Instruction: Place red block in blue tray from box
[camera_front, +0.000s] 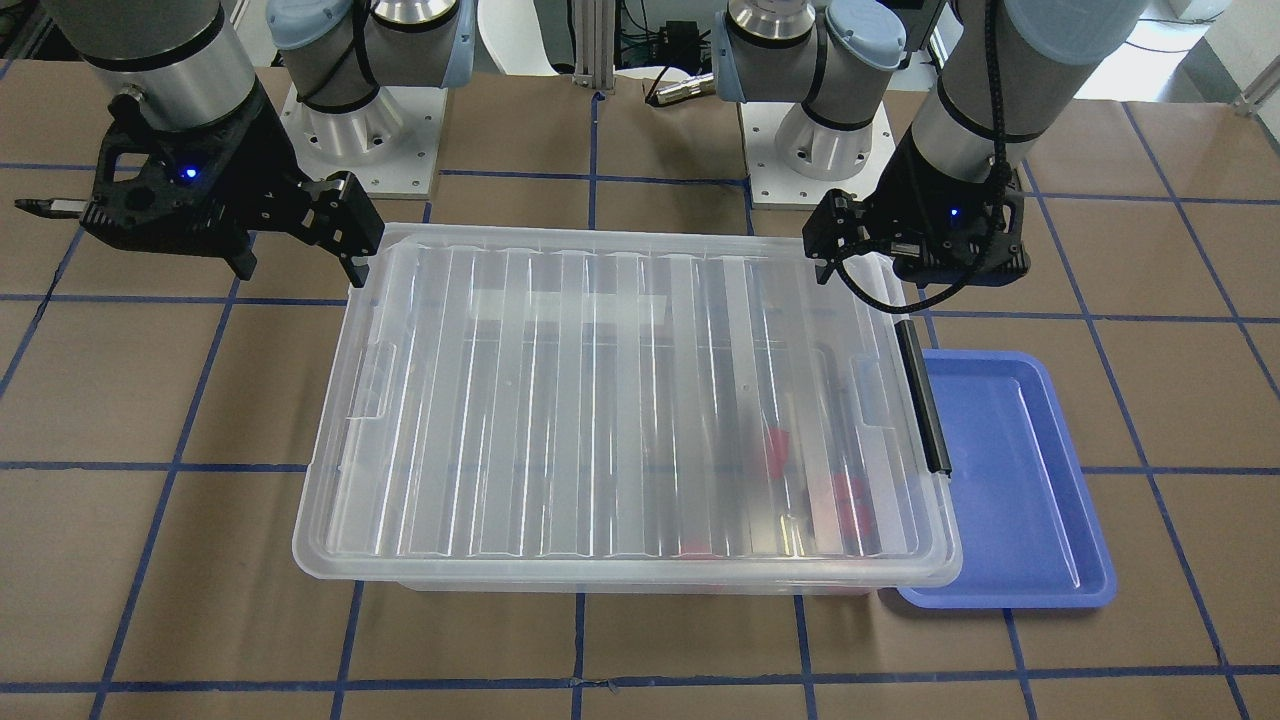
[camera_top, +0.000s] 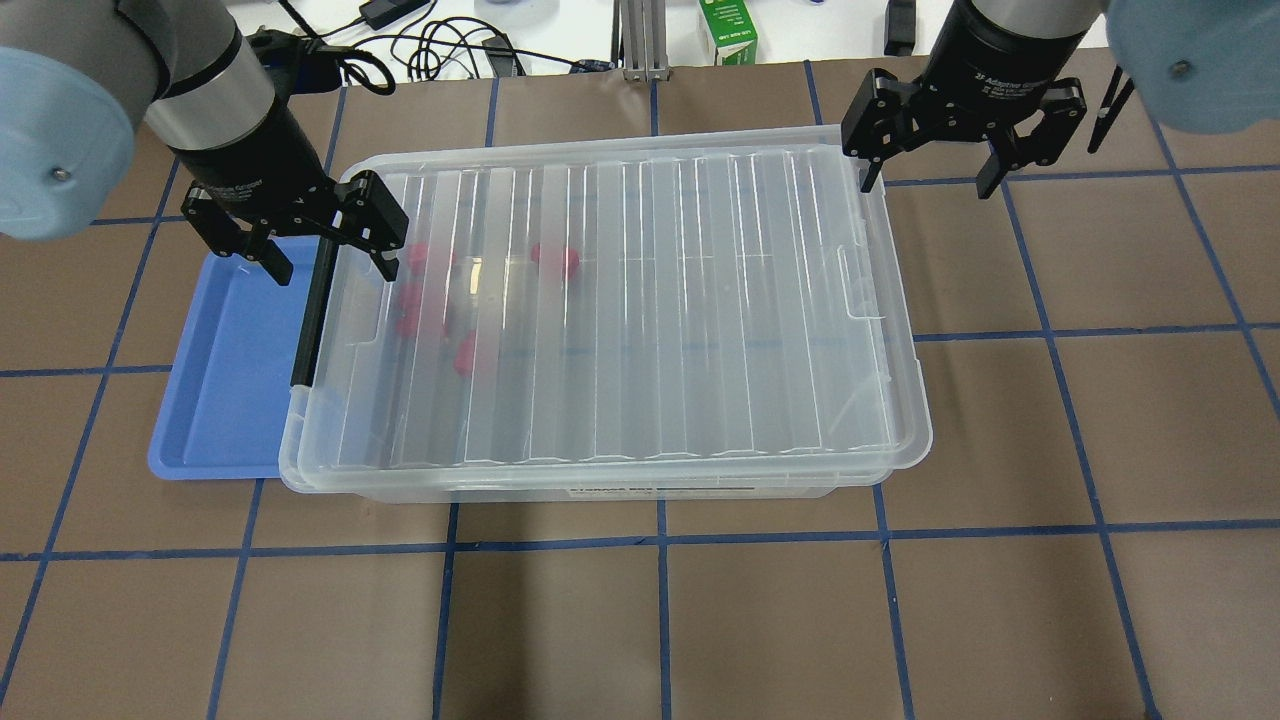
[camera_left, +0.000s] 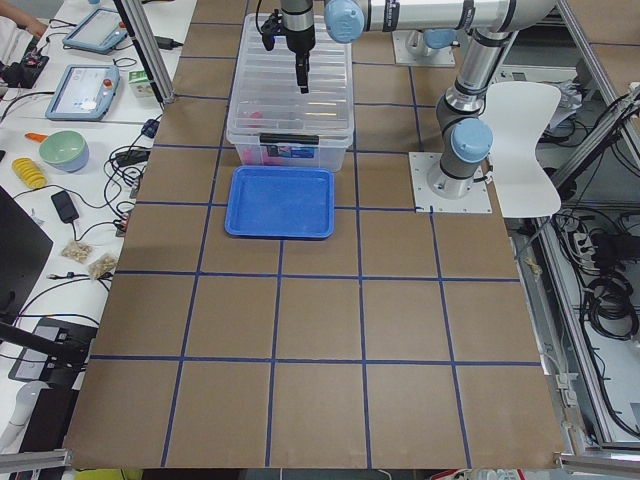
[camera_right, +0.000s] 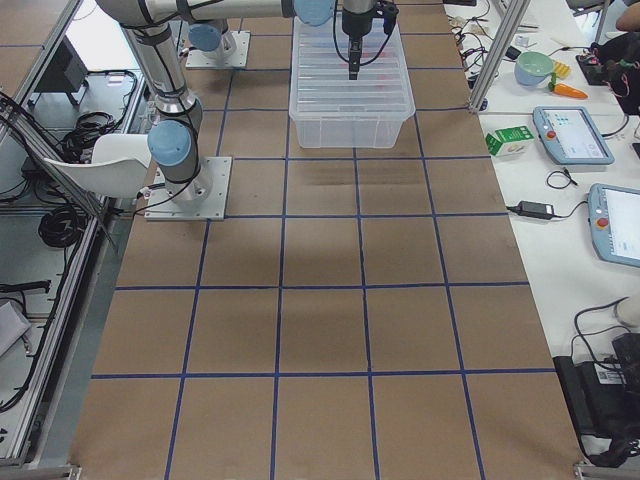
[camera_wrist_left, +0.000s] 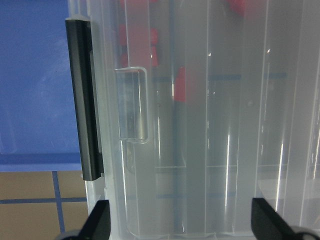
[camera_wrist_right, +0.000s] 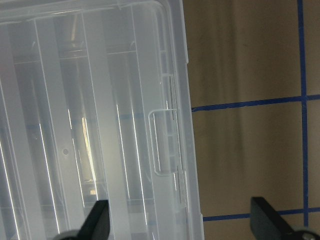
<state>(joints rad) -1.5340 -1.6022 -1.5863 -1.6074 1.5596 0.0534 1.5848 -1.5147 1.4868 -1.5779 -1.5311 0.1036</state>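
Observation:
The box is a clear bin with its ribbed lid on; it also shows in the front view. Several red blocks lie inside near its left end, blurred through the lid. A black latch bar runs along that short side. The blue tray sits beside it, with nothing in it. My left gripper is open and straddles the latch-side rim. My right gripper is open and empty over the box's far right corner.
A green carton and cables lie beyond the table's far edge. A side bench holds tablets and a green bowl. A white chair stands behind the robot bases. Brown table with blue grid lines surrounds the box.

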